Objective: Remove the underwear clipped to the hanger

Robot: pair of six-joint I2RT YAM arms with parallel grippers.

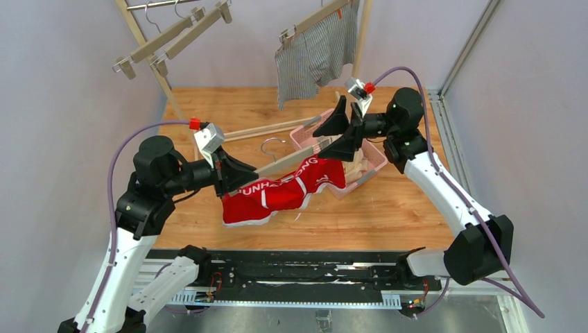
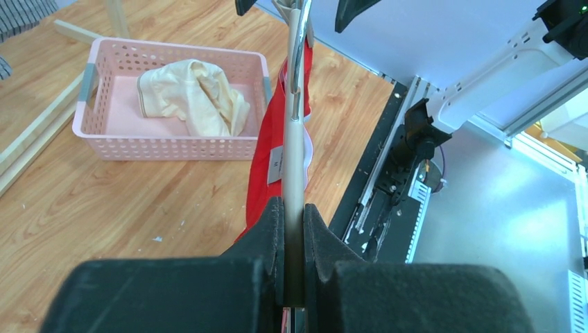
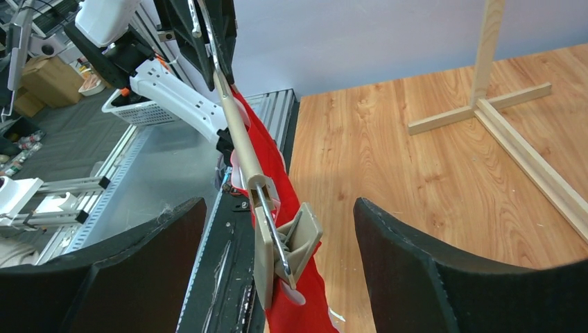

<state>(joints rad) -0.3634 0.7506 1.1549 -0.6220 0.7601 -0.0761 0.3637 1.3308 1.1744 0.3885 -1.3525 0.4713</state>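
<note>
From above: the left gripper (image 1: 239, 173) is clamped tight on the left end of the wooden hanger (image 1: 288, 161), holding it level over the table (image 1: 229, 111). The right gripper (image 1: 324, 141) stands wide at the hanger's right end. The red underwear (image 1: 284, 191) droops below the bar, just left of the pink basket (image 1: 374, 163). The risk, I'd say: once unclipped, the red pair could land on the table short of the basket. The striped underwear (image 1: 312, 59) hangs clipped on the far rack, well apart from both grippers.

Left wrist view: the fingers pinch the bar squarely, with red cloth hanging on its left side. A hard tug at the other end could twist the bar in this narrow grip. The cream underwear (image 2: 197, 97) already lies in the basket, to the far left.

Right wrist view: the jaws are spread wide with nothing held, and the clip (image 3: 295, 243) sits between them, apparently pinching the red cloth. If they close off the clip's lever, they'd likely squeeze the bar or the fabric and nothing would release. I cannot tell how the other clip stands.
</note>
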